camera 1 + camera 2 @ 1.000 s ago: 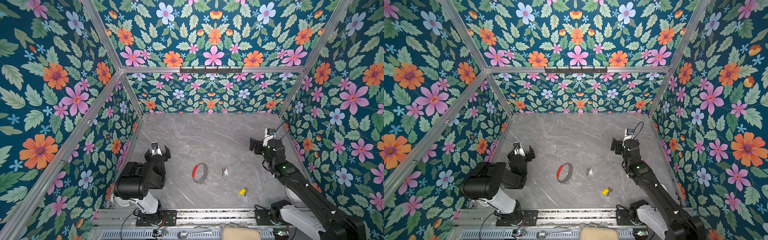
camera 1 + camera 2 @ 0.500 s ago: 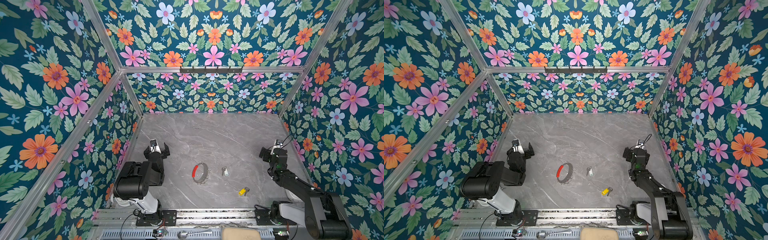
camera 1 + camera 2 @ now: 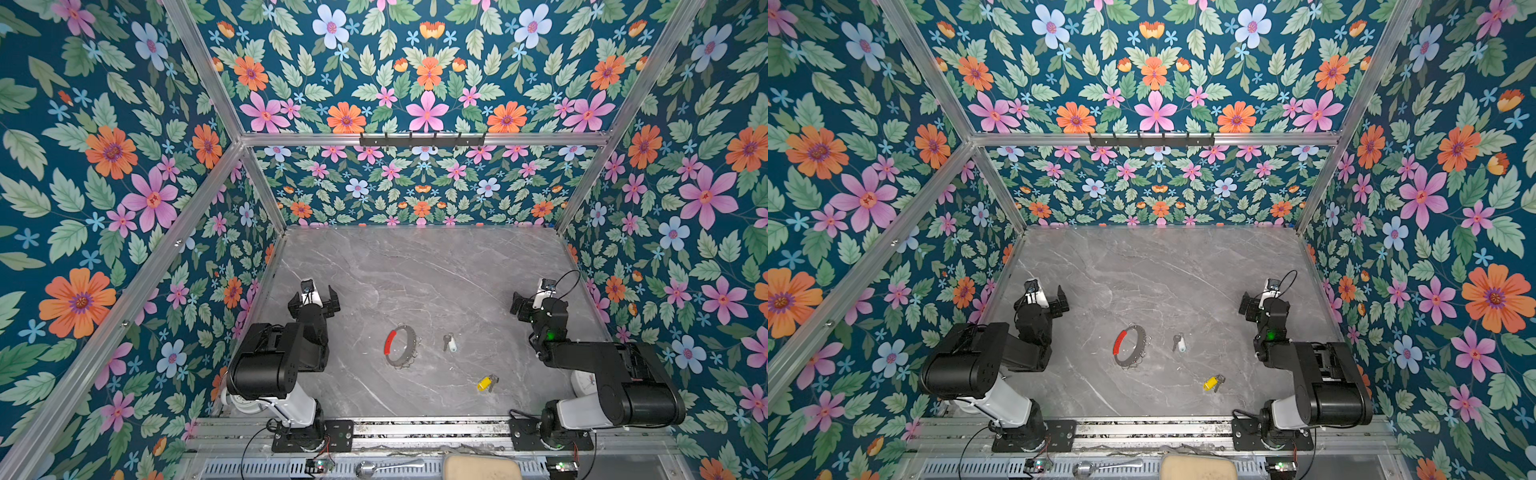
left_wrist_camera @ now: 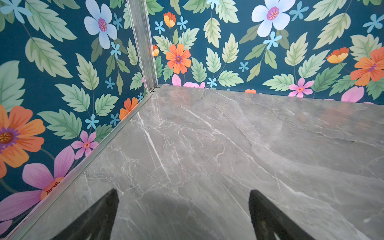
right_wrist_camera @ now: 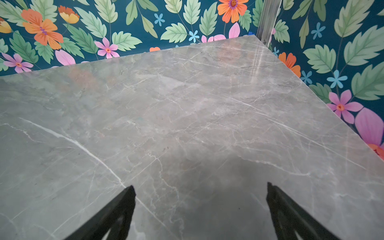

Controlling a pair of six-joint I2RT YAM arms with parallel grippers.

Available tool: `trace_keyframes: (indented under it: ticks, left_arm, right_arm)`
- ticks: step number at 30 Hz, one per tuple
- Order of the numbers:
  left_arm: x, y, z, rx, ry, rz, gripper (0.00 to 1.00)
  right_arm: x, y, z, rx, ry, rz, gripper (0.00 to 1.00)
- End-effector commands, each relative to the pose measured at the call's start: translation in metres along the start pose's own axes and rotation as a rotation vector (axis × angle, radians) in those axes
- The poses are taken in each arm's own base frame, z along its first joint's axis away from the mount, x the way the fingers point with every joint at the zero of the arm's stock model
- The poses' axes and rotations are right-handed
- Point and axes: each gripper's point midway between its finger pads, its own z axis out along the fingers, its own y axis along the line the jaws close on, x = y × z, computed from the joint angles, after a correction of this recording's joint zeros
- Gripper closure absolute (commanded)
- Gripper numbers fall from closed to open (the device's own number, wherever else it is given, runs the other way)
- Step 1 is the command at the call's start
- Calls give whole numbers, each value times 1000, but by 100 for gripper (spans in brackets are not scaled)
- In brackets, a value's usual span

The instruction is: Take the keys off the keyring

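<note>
Keyring lies flat on the table, near the middle of its front half in both top views. Its red sleeve covers the left side of the hoop. Small split rings fringe the right and front edge.

Just to the right of the hoop, not touching it, lies the pale-tagged key, with the metal blade on the left and the oval tag on the right. The yellow-tagged key lies further right and nearer the front edge, well apart from the hoop. Its yellow tag is to the left and the silver blade to the right. Both are separate from the keyring and rest on bare table.

The left tool sits low by the left wall, its arm folded back, and points toward the back of the table. Its jaws are spread wide with nothing between them. In the left wrist view the left tool shows two black fingertips far apart over bare marble, facing the back left corner.

The right tool sits likewise by the right wall, arm folded, jaws spread and empty. In the right wrist view the right tool shows its fingertips wide apart above grey marble, with the back right corner ahead.

Both tools are well apart from the keyring and from either key. A spoon lies on the front rail below the table edge, beside a tan pad.
</note>
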Motion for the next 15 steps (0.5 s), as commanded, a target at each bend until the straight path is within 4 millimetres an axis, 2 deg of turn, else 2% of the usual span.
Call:
trace_keyframes:
  ticks: [1, 15]
  left_arm:
    - [-4, 0, 0, 1, -14, -1, 0]
    - [-4, 0, 0, 2, -15, -1, 0]
  right_arm:
    - [-12, 3, 0, -12, -47, -4, 1]
    - [-12, 3, 0, -13, -46, -4, 1]
